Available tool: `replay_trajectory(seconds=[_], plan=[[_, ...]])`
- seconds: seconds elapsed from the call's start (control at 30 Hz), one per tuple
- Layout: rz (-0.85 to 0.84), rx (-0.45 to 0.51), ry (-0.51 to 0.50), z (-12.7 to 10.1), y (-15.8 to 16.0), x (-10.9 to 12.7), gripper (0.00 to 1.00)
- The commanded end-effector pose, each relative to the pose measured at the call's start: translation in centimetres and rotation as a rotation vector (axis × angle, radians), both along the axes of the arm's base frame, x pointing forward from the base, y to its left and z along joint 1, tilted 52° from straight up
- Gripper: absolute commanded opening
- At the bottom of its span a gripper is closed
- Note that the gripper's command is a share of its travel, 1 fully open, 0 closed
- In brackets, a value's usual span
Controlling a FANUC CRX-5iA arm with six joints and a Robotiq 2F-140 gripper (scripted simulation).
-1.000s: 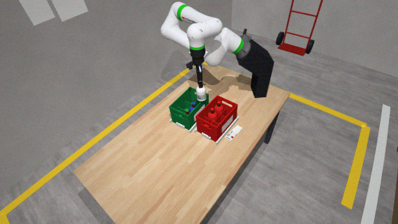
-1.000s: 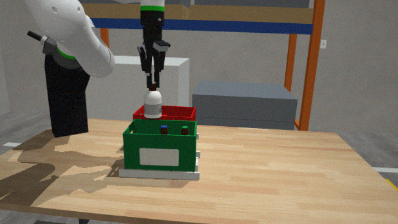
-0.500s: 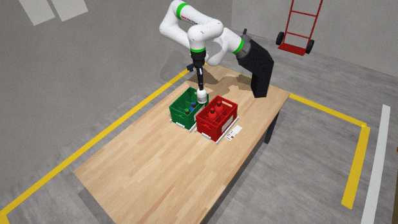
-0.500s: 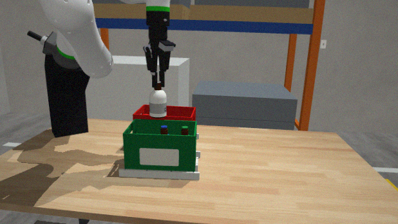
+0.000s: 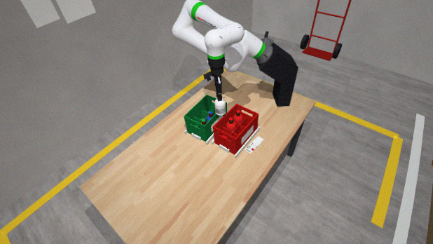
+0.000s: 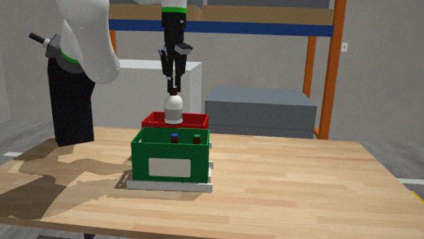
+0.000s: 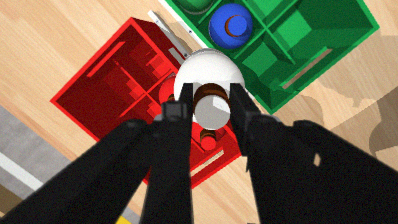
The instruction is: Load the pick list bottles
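From where I stand, the bottle in the air is white and round-shouldered, with a grey label band, a brown neck and a pale cap. This white bottle [image 5: 220, 108] [image 6: 173, 110] [image 7: 210, 70] hangs upright over the crates, its neck clenched between the fingers of the gripper [image 5: 219, 98] [image 6: 173, 90] [image 7: 211, 98]. There are dark marks on its label, too small for me to read. The pick list [image 5: 257, 141] lies beside the red crate [image 5: 224, 141] [image 6: 195, 120] [image 7: 95, 70]; I can make out dark characters and a red patch, but can't read the lines for certain. I count two crates and five bottles: the white one, two red bottles [image 5: 230, 125] [image 7: 208, 142] standing in the red crate, and a blue bottle [image 5: 209, 118] [image 6: 175, 140] [image 7: 227, 37] and a green bottle [image 5: 204, 123] [image 6: 196, 141] [image 7: 195, 4] in the green crate [image 5: 196, 127] [image 6: 142, 172] [image 7: 327, 70], whose pale end panel shows no writing I can see

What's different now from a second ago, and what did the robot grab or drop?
The white bottle moved a little toward the red crate. The fingers held it all along, so nothing was grabbed or dropped. Both crates stayed put.
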State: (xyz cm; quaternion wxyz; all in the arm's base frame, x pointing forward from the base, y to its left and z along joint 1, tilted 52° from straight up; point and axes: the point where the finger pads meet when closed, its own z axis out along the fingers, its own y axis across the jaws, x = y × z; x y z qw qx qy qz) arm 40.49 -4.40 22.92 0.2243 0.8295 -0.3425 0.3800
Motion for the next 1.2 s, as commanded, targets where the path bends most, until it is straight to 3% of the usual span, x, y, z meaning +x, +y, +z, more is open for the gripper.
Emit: replay_trajectory(seconds=[0.0,1.17], plan=[[0.001,0.000,-0.001,0.0,0.4,0.4,0.10],[0.001,0.000,-0.001,-0.6,4.4,5.1,0.10]])
